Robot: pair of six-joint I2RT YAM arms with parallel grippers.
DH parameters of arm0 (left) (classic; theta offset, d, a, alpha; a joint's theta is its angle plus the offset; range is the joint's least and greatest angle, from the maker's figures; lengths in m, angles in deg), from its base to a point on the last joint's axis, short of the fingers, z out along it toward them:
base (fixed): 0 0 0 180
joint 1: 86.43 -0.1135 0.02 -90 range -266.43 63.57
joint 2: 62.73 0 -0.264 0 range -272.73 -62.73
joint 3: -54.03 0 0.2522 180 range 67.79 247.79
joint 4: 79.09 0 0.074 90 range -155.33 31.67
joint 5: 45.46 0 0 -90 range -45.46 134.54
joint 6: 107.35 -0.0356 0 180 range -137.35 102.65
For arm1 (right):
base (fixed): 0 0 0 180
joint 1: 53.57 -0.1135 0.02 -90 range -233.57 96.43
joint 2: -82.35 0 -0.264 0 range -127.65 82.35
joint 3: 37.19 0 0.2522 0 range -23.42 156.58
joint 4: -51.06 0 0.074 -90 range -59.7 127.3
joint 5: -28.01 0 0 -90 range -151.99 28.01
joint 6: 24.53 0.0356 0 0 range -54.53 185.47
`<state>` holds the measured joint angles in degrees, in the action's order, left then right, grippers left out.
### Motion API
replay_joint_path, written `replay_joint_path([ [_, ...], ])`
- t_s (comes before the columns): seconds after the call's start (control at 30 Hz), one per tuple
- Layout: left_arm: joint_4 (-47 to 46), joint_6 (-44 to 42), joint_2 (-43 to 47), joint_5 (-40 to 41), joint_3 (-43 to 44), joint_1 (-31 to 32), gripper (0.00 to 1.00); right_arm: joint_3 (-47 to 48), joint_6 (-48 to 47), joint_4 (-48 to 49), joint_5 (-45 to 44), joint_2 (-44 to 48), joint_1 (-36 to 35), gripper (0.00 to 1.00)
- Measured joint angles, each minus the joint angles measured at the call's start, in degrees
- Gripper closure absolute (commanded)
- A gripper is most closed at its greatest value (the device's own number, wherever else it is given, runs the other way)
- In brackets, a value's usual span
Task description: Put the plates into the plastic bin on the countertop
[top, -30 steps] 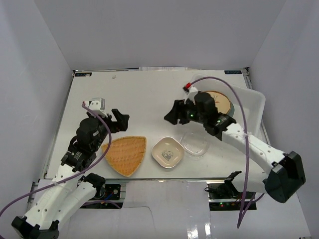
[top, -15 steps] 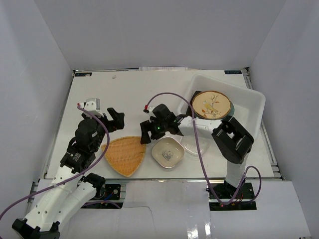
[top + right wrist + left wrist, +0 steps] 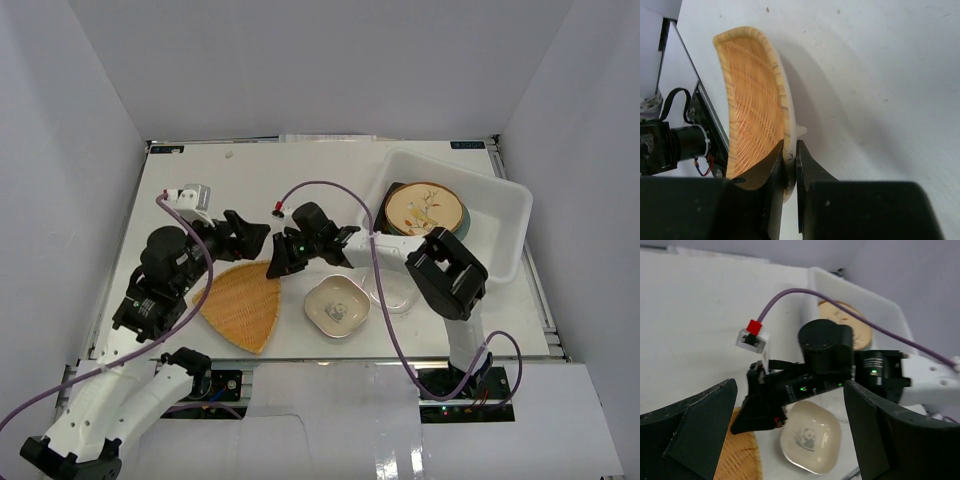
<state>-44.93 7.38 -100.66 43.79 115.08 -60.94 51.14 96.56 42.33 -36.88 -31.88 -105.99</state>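
Being pinched at its rim by the shut R gripper [image 3: 791, 155], an orange woven triangular plate [image 3: 240, 305] is being held tilted on the white countertop [image 3: 300, 180], nr front. L gripper [image 3: 250, 235] is being held wide open just beyond it; translucent white plastic bin [image 3: 503, 225] far R.

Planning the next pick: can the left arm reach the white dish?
Probably not cleanly: the right end effector, gripping the woven plate, sits between the left end effector and the white dish.

The orange woven plate [image 3: 240, 305] tilts, cream plate [image 3: 422, 208] lies in bin [image 3: 508, 232].
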Motion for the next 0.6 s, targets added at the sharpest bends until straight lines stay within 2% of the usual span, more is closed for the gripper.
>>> replay_joint_path([
  [0.13,0.7,1.0,-1.6,-10.4,8.7,0.0,0.02,0.0,-1.0,-1.0,-4.8,4.7,2.4,0.92],
  [0.23,0.8,2.5,-0.5,-17.5,9.6,0.0,0.02,-3.6,-1.6,-0.8,-7.0,14.0,8.0,0.92],
  [0.37,2.5,4.1,0.1,-22.3,4.9,0.1,0.02,-11.8,-1.0,0.6,-8.9,31.6,22.1,0.92],
  [0.47,3.6,5.1,-3.2,-22.9,0.4,0.1,0.02,-17.9,0.0,2.4,-11.1,42.6,35.0,0.92],
  [0.6,1.6,8.0,-11.1,-22.8,-7.4,0.4,0.02,-25.9,1.6,2.7,-11.0,50.1,50.8,0.92],
])
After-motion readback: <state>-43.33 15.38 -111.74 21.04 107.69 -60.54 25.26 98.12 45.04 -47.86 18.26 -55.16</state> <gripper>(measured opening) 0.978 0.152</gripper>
